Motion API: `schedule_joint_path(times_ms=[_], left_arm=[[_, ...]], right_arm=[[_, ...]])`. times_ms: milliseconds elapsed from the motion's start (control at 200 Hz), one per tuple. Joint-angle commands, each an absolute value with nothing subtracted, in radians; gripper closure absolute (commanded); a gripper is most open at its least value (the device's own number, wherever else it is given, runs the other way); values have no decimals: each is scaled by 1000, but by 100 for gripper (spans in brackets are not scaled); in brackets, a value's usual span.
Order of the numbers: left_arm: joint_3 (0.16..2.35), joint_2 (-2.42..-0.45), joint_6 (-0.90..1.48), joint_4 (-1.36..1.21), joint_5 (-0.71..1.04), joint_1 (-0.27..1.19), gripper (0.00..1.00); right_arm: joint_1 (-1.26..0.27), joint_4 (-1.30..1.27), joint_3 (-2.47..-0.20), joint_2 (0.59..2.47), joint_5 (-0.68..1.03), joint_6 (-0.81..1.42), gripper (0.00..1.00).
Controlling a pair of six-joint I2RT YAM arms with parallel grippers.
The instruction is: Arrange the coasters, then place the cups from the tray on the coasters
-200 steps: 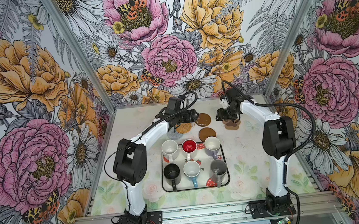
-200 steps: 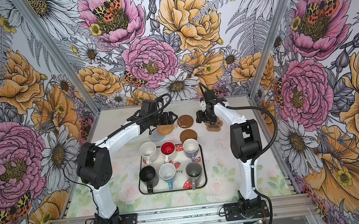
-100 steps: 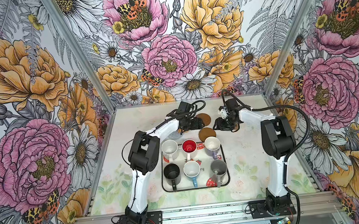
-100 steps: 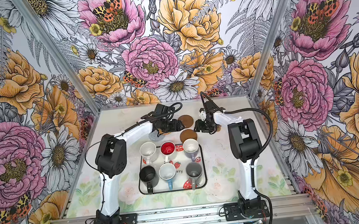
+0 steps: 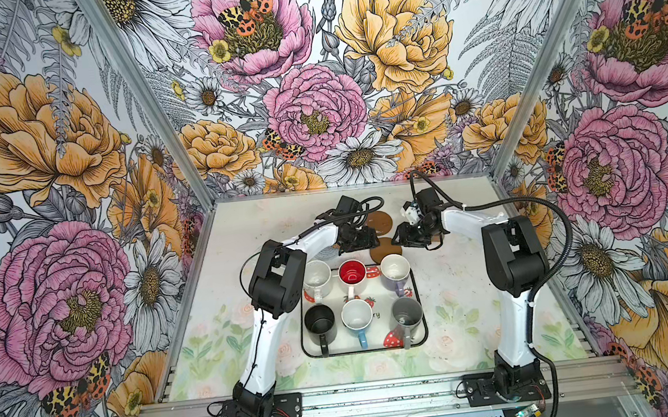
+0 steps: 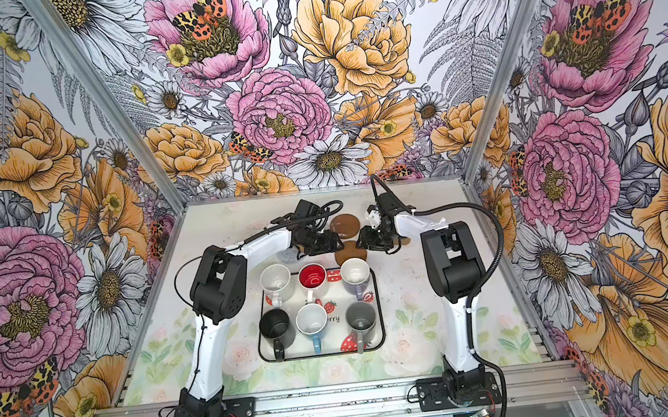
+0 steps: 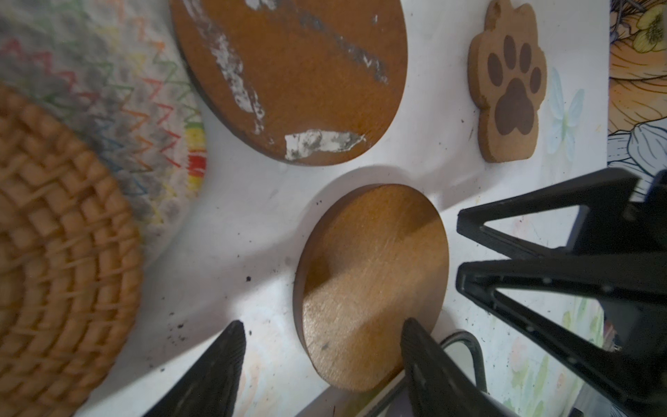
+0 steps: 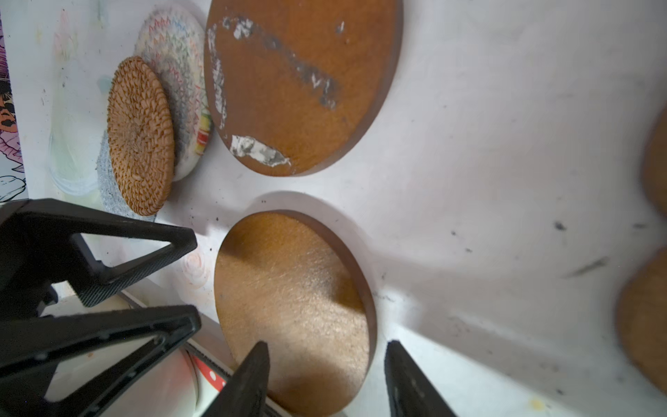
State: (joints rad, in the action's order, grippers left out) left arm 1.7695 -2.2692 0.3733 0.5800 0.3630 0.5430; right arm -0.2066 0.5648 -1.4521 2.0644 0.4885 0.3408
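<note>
Left wrist view: I count two brown discs (image 7: 371,285), one paw coaster (image 7: 509,86); six cups (image 5: 357,314) on the tray (image 5: 341,344) in the top views; left gripper (image 7: 321,323) and right gripper (image 8: 326,343) both parted, empty.

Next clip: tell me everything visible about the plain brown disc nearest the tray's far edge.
The plain brown disc is a round, flat coaster that looks like wood, with fine grain, a darker edge and no scratches. It lies flat on the white table, just beyond the tray's far rim, apart from the scratched disc. The left claw and right claw, both open, each have one fingertip over it; whether they touch it cannot be told.
</note>
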Motion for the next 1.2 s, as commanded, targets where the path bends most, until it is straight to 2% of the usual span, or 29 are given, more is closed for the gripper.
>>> schedule_joint_path(times_ms=[0,245,380,625,791,1196], left_arm=[[1796,-2285,396,578,399,552,34],[1793,-2305,407,581,411,563,53],[1781,-2307,414,581,412,565,55],[1796,-2328,426,581,423,583,65],[1818,-2345,442,581,426,596,70],[1974,-2446,497,581,463,629,73]], right_arm=[[-213,531,-1433,2064,509,354,48],[-210,515,-1410,2067,537,356,60],[-208,509,-1405,2072,564,356,66],[-199,500,-1398,2089,587,353,79],[-191,488,-1389,2090,598,357,80],[-146,461,-1376,2069,604,368,81]])
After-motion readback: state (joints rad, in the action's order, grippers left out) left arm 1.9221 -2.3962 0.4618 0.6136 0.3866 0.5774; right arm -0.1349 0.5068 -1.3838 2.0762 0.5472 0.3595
